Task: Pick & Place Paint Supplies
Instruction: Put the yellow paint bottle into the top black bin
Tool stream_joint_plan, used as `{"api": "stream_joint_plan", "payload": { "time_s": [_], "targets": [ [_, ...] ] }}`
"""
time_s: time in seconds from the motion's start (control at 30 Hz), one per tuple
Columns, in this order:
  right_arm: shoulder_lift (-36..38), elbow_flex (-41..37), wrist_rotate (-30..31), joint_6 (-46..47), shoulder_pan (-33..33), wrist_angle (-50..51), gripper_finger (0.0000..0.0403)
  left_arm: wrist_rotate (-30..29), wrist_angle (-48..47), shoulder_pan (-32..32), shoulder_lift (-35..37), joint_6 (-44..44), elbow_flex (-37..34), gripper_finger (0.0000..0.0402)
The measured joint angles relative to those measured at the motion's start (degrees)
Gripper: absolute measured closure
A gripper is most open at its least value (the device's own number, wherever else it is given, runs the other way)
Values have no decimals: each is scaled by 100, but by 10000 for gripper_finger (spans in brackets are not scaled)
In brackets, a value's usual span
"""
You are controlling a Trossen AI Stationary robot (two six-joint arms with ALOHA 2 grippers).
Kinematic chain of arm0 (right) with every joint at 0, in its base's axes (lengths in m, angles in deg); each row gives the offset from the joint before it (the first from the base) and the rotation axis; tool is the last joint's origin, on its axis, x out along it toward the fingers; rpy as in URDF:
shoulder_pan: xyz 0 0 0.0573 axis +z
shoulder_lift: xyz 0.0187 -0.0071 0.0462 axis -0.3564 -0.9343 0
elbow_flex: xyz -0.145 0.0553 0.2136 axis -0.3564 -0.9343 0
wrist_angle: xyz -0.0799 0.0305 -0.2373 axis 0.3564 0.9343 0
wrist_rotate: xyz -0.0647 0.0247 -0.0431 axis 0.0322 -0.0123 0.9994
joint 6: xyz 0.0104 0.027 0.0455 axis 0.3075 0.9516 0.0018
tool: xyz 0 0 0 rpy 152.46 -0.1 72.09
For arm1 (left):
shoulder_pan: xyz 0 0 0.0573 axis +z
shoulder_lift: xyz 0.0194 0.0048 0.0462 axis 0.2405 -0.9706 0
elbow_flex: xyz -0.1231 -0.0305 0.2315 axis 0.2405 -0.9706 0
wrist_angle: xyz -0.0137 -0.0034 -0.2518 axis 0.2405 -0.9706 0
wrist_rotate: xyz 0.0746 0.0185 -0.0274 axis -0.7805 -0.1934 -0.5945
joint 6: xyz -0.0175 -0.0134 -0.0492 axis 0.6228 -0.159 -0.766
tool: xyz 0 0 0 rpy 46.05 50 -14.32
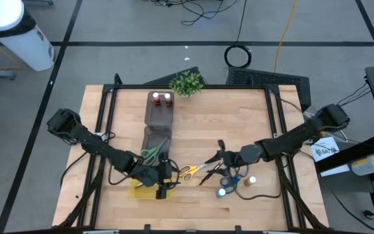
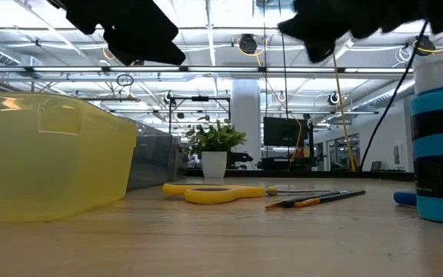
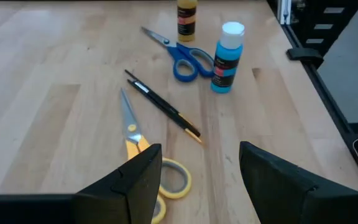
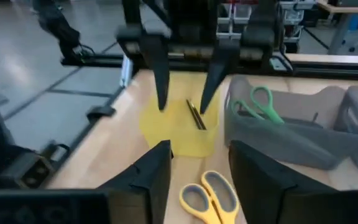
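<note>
Bright overhead light, blurred foreground

Grey tiled floor (image 1: 109, 26), white bin (image 1: 18, 36), ceiling trusses (image 2: 229, 69), potted plant (image 2: 215, 150)

The far half of the pale wooden table (image 1: 239, 110) lies bare to the right of the long dark grey plastic organiser tray (image 1: 159, 120), so a gripper could pass there freely. The near middle is crowded: the yellow-handled scissors (image 1: 188, 172), 2 thin dark brushes (image 3: 163, 107), the blue-handled scissors (image 3: 185, 59) and the blue paint bottle with a white cap (image 3: 226, 57) lie close together. The translucent yellow rectangular plastic tray (image 2: 48, 158) blocks the near left beside the organiser.
</note>
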Motion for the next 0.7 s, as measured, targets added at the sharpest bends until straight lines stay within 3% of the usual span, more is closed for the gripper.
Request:
{"api": "stream_joint_plan", "payload": {
  "time_s": [0.23, 0.37, 0.57, 0.7],
  "targets": [
    [1520, -4, -358, 1061, 732, 1977, 221, 31, 101, 25, -298, 39, 0, 176],
    [2147, -26, -754, 1148, 1474, 1720, 226, 26, 111, 127, -289, 54, 0, 176],
    [2184, -15, -857, -1202, 2439, -496, 228, 26, 529, 373, -289, 295, 0, 176],
    [1730, -17, -1029, -2494, 2575, -1246, 222, 68, 787, 624, -289, 306, 0, 176]
  ]
}}
